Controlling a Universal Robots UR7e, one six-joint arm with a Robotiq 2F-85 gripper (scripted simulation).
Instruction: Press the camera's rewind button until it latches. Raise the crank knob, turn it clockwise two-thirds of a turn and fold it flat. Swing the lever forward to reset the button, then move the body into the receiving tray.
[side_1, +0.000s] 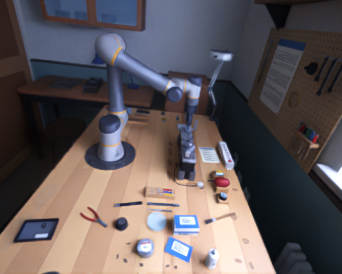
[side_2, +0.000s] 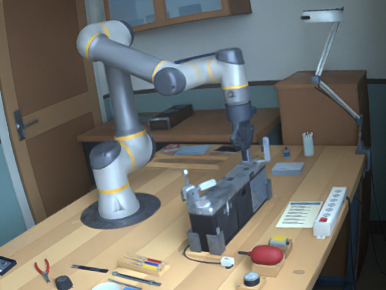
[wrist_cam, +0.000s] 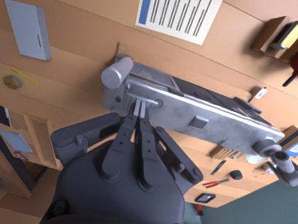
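Note:
The rewind button is hidden under my fingertips at the far end of the camera's top plate. The camera body (side_2: 229, 202) (side_1: 186, 150) (wrist_cam: 193, 116) is a dark box with a silver top plate, standing on a small cradle at the middle of the bench. My gripper (wrist_cam: 139, 106) (side_2: 244, 150) (side_1: 188, 124) points down onto that plate, closed and empty. A raised crank knob (side_2: 185, 176) and a lever (side_2: 206, 185) stand at the plate's near end. A silver cylinder (wrist_cam: 116, 72) sticks up beside my fingertips.
The power strip (side_2: 330, 204) and a printed sheet (side_2: 299, 213) lie right of the camera. A red blower (side_2: 266, 254) rests in front. Wooden trays (side_2: 192, 160) sit behind, near the arm's base (side_2: 119, 210). Small tools (side_1: 150, 200) and boxes (side_1: 186, 224) cover the near bench.

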